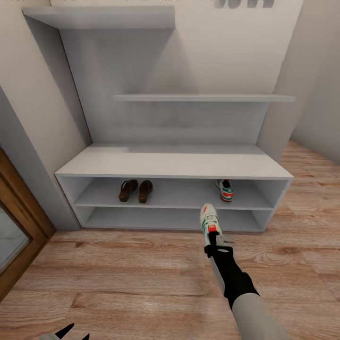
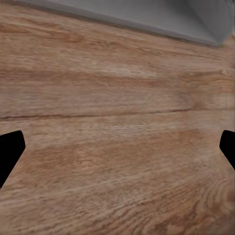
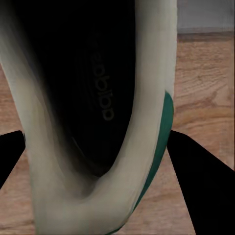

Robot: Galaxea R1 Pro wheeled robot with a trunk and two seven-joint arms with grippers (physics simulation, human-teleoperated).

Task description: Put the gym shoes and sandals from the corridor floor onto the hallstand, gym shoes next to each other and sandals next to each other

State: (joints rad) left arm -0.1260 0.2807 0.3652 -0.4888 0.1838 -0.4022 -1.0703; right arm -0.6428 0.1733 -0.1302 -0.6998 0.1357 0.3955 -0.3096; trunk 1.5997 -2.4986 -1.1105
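Note:
The pale grey hallstand (image 1: 174,163) faces me in the head view. On its upper open shelf two brown sandals (image 1: 128,190) (image 1: 145,191) stand side by side at the left, and one gym shoe (image 1: 225,190) stands at the right. My right gripper (image 1: 215,238) is shut on the heel of the other gym shoe (image 1: 209,220), holding it toe-forward just in front of the rack, above the corridor floor (image 1: 141,274). The right wrist view looks into that gym shoe (image 3: 98,112) between the dark fingers (image 3: 196,171). My left gripper (image 2: 117,147) hangs open over bare floor (image 2: 117,98).
A wooden door frame (image 1: 19,208) stands at the left beside the rack. Grey walls close both sides, with floor running on past the rack's right end (image 1: 311,165). Two upper shelves (image 1: 203,97) (image 1: 101,18) are bare. The rack's base edge (image 2: 147,17) shows in the left wrist view.

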